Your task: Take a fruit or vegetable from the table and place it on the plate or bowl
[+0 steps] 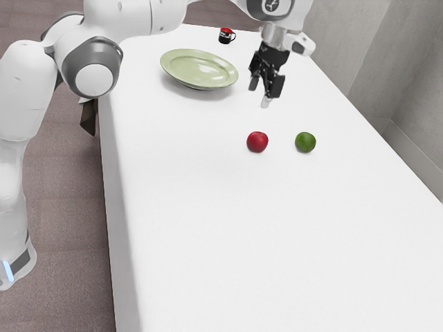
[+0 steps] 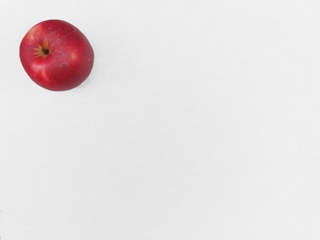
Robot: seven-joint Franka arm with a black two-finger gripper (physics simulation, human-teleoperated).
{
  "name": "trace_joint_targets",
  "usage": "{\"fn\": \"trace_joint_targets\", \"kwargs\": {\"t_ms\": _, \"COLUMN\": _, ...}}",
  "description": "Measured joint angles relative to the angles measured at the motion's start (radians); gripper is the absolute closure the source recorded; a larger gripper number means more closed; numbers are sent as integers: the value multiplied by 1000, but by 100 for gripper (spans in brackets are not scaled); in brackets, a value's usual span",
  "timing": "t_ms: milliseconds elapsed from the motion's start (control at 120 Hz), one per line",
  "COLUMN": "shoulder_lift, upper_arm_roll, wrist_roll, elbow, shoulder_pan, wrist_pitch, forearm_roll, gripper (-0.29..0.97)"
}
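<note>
Table (image 1: 208,242) holds the apple (image 1: 257,142) near the green fruit (image 1: 305,142), and the gripper (image 1: 266,93) hangs open and empty between plate (image 1: 167,66) and apple, so it should come over the apple, drop straight and pinch softly.

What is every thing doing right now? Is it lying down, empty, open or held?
red apple: lying on the table, stem up, not held.
green fruit: lying on the table, apart from the red apple, untouched.
plate: flat on the table, empty.
mug: standing upright at the table's far end.
gripper: in the air above the table, fingers open, holding nothing.
</note>
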Motion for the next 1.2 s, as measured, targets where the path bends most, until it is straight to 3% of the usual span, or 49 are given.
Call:
{"fn": "trace_joint_targets", "kwargs": {"t_ms": 317, "shoulder_lift": 1, "upper_arm_roll": 2, "wrist_roll": -4, "elbow": 5, "shoulder_pan": 5, "wrist_pitch": 71, "forearm_roll": -15, "gripper": 0}}
{"fn": "trace_joint_targets", "kwargs": {"t_ms": 433, "shoulder_lift": 8, "upper_arm_roll": 52, "wrist_roll": -9, "elbow": 7, "shoulder_pan": 8, "wrist_pitch": 131, "forearm_roll": -25, "gripper": 0}}
{"fn": "trace_joint_targets", "kwargs": {"t_ms": 817, "shoulder_lift": 173, "upper_arm_roll": 80, "wrist_roll": -17, "elbow": 4, "shoulder_pan": 63, "wrist_pitch": 356, "forearm_roll": -63, "gripper": 0}}
{"fn": "trace_joint_targets", "kwargs": {"t_ms": 1200, "shoulder_lift": 233, "upper_arm_roll": 78, "wrist_roll": -18, "elbow": -1, "shoulder_pan": 82, "wrist_pitch": 347, "forearm_roll": -84, "gripper": 0}}
